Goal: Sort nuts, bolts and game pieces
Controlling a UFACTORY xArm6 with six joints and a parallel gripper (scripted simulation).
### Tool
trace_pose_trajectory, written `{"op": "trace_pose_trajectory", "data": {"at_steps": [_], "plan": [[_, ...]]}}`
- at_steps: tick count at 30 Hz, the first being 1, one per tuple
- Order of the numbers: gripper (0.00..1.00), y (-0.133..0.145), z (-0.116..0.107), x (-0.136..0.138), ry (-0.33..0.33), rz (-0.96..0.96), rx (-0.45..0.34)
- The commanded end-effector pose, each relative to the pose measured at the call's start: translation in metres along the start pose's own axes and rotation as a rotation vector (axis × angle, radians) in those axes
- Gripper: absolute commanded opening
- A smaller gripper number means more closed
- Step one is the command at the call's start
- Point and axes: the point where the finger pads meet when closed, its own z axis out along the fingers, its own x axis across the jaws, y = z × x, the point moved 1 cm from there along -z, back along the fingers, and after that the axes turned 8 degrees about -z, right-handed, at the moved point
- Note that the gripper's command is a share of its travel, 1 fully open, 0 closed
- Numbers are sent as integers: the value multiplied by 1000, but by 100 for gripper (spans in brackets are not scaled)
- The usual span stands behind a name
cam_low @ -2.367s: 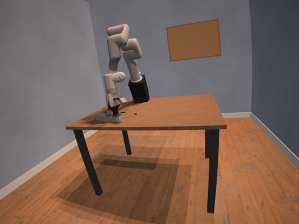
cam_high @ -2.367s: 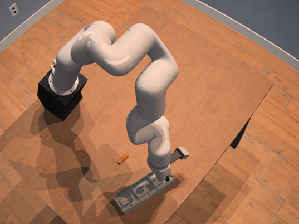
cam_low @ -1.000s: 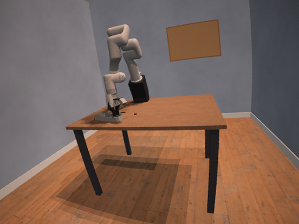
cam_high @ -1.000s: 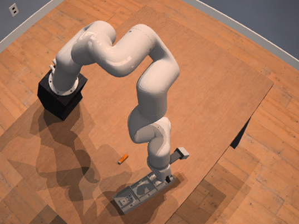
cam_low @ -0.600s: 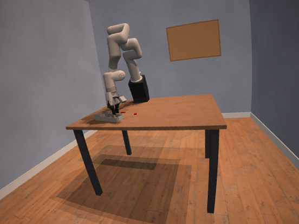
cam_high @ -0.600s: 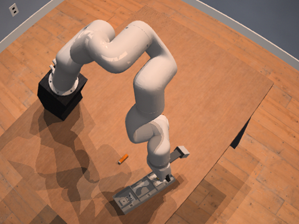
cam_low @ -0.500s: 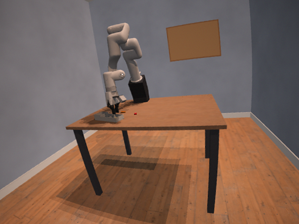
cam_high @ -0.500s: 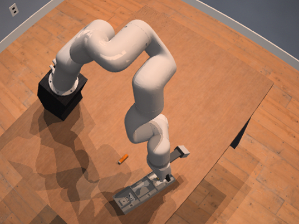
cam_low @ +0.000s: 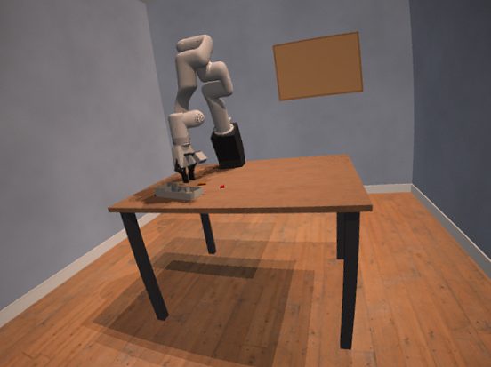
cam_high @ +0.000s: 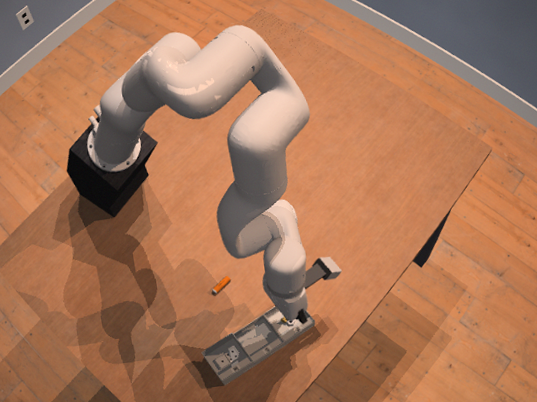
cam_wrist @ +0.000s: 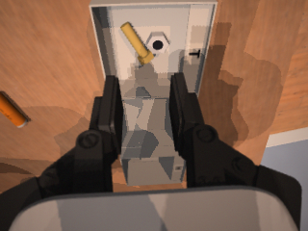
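My gripper [cam_low: 188, 179] [cam_wrist: 145, 90] is open and empty above the grey three-compartment bin unit [cam_high: 253, 363] [cam_low: 173, 195] [cam_wrist: 154, 4]. In the wrist view, the T mark [cam_wrist: 194, 53] is on the end compartment. There a brass bolt [cam_wrist: 136, 42] and a silver hex nut [cam_wrist: 158, 36] lie close together, ahead of my fingertips. In the top view, pale pieces with dark dots [cam_high: 222, 361] lie in the far left compartment. The H mark cannot be read. A tiny red thing [cam_low: 222, 185] lies on the table; its kind is too small to tell.
An orange cylinder [cam_high: 221, 285] [cam_low: 202, 183] [cam_wrist: 12, 112] lies on the table [cam_high: 381, 150] [cam_low: 283, 186], apart from the bins. The bin unit stands fairly near a table edge, with raised outer walls and dividers.
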Motion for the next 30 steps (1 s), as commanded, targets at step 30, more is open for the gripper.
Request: {"op": "trace_pose_trajectory", "data": {"at_steps": [30], "plan": [[100,-1,-109,2,2,0,-2]]}}
